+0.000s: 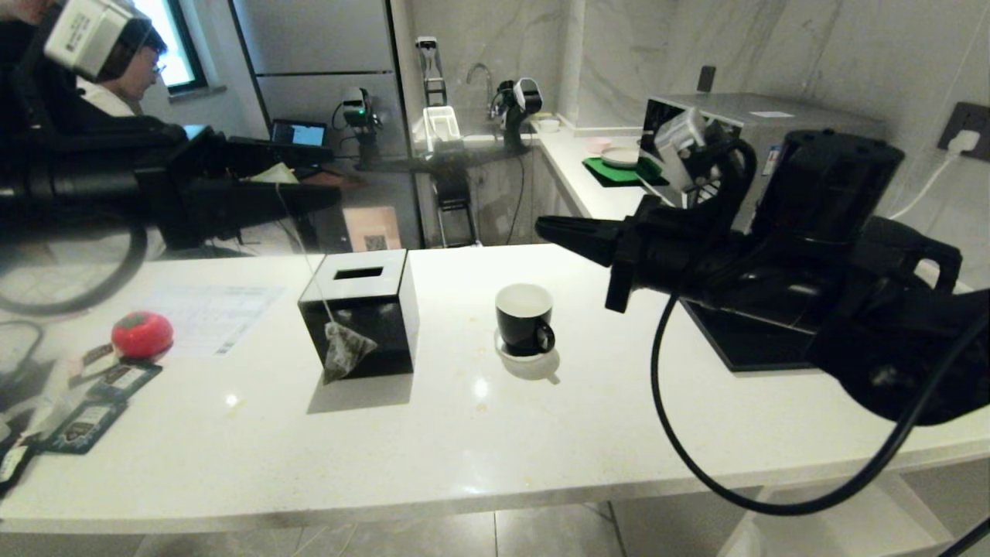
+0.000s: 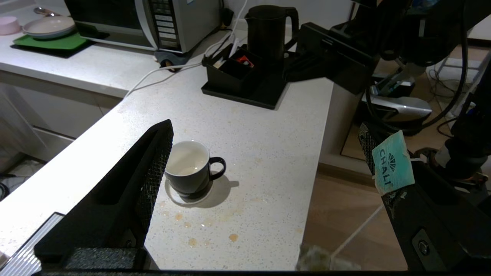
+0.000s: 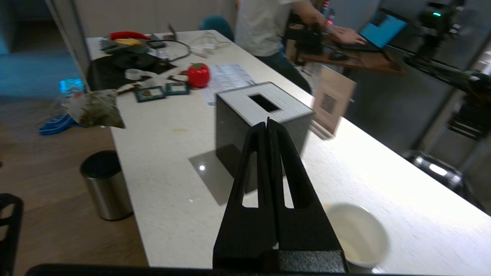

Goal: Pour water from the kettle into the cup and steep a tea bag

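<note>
My left gripper stands spread, the tea bag dangling by its tag stuck to one finger, short of the cup mid-counter. My right gripper is pressed together, empty. Risk: the tag peels, dropping the bag outside the cup.

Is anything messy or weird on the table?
Yes. Small brownish drips dot the counter near the cup. The tea bag dangles in mid-air; its paper tag is stuck to one open left tool finger.
</note>
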